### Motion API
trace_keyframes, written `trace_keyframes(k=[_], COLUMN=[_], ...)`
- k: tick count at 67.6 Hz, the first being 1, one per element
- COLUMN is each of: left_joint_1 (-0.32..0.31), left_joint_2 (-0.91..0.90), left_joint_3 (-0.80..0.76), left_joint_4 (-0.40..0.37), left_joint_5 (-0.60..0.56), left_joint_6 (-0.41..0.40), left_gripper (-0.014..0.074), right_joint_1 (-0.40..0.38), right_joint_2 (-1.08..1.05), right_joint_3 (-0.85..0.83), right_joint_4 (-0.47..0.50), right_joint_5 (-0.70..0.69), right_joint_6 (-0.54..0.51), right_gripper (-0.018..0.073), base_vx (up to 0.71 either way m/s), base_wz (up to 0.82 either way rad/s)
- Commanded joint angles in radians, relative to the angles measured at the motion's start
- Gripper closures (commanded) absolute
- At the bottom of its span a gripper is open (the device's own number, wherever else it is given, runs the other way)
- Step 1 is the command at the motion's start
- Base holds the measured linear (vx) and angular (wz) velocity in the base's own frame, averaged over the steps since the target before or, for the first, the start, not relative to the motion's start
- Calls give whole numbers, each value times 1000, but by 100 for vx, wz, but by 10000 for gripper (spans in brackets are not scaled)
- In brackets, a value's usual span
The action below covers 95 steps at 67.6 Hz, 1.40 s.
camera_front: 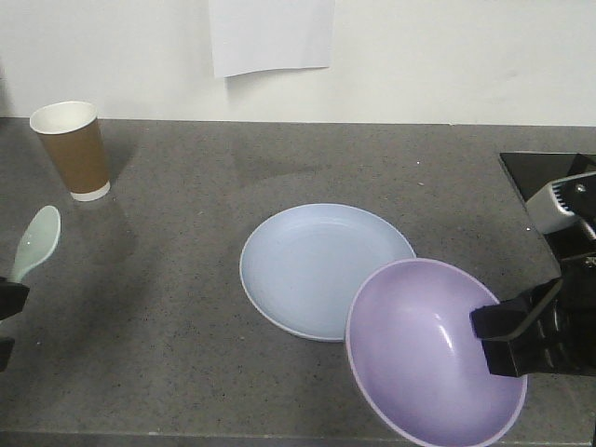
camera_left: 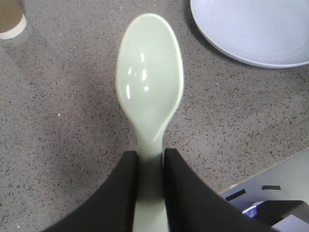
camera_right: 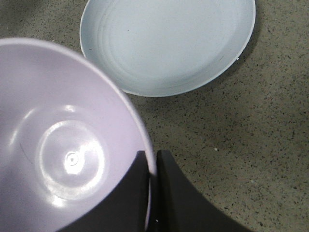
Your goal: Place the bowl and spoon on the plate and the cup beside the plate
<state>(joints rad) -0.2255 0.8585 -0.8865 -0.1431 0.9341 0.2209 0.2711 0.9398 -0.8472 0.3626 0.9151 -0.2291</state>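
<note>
The pale blue plate [camera_front: 321, 268] lies in the middle of the dark counter, seen too in the wrist views as plate [camera_left: 256, 29] and plate [camera_right: 169, 43]. My right gripper [camera_front: 498, 335] is shut on the rim of the lavender bowl [camera_front: 419, 349], which is held tilted and overlaps the plate's near right edge; in the right wrist view the right gripper [camera_right: 153, 164] pinches the bowl [camera_right: 63, 145] wall. My left gripper [camera_left: 150, 159] is shut on the handle of the mint-green spoon [camera_left: 149, 82], held above the counter at far left, spoon [camera_front: 35, 244]. The brown cup [camera_front: 73, 149] stands upright at back left.
A white wall with a sheet of paper [camera_front: 272, 35] runs behind the counter. A dark panel and grey robot part [camera_front: 563, 200] sit at the right edge. The counter's front edge [camera_front: 186, 436] lies close to the bowl.
</note>
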Motion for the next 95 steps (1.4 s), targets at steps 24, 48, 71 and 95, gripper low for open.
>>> trace_keyframes(k=[24,48,71,95], left_joint_1=[-6,-6,-6,-6], left_joint_2=[-9,-9,-9,-9], left_joint_3=[-25,-25,-25,-25], left_joint_4=[-16,-16,-16,-16], left_joint_5=[-53,-53,-53,-53], left_joint_6=[-4,-4,-4,-4], left_gripper=[496,496,496,496], right_joint_1=[1,1,1,1], right_joint_2=[-11,-11,-11,-11], right_joint_3=[-27,-27,-27,-27], right_joint_4=[19,19,19,19], right_joint_5=[-44,-44,-44,-44], right_joint_6=[-8,-8,-8,-8], right_gripper=[560,560,560,560], base_vx=[3,3,3,3], base_wz=[1,1,1,1])
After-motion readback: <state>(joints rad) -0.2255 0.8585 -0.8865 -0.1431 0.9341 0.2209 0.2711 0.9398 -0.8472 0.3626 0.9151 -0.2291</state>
